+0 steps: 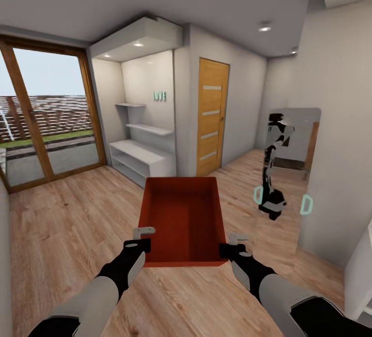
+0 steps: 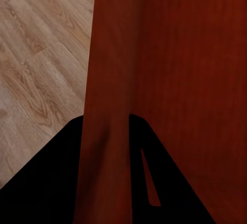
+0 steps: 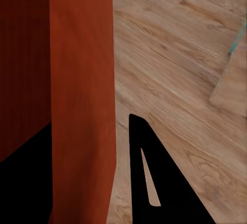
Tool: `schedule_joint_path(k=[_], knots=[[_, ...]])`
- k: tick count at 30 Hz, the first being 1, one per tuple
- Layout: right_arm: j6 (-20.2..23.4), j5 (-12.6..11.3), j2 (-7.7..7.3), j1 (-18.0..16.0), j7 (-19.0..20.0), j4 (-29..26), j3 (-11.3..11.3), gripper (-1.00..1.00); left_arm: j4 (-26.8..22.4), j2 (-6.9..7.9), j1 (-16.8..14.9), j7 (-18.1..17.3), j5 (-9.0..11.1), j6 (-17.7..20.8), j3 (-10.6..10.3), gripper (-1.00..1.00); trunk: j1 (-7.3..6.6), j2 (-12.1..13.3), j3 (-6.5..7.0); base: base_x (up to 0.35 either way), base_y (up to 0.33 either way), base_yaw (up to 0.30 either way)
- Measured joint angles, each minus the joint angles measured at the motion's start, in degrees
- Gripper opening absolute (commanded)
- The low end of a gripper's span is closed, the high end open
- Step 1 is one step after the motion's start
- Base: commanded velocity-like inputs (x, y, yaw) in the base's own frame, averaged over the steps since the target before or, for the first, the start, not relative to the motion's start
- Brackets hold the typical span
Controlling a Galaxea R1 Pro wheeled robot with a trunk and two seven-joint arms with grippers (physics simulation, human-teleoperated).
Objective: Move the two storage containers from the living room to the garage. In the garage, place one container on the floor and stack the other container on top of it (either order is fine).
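Observation:
One red-orange storage container (image 1: 183,218) hangs level in front of me, its open top facing up and nothing inside. My left gripper (image 1: 144,240) is shut on its left wall near the near corner. My right gripper (image 1: 233,244) is shut on its right wall. In the left wrist view the container wall (image 2: 170,69) runs between the black fingers of the left gripper (image 2: 105,126). The right wrist view shows the wall (image 3: 67,80) pinched by the right gripper (image 3: 87,131) in the same way. Light wood-plank flooring (image 1: 67,223) lies below. The garage is out of view.
Wood-framed glass doors (image 1: 46,120) stand at the left. A white shelf unit (image 1: 142,156) fills a nook straight ahead, with a closed wooden door (image 1: 212,117) beside it. A passage runs past a wall mirror (image 1: 287,172) showing my reflection. A beige wall (image 1: 336,120) is close on the right.

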Motion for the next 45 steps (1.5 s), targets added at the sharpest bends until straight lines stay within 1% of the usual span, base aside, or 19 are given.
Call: schedule_joint_path(k=[45], knots=[[-0.1,-0.2,0.05,0.01,-0.09,0.02,0.13,-1.0,-0.02,0.04,-0.01,-0.1,-0.14,0.01,0.06,-1.0,0.0,0.0,0.0,0.325,0.0,0.001]])
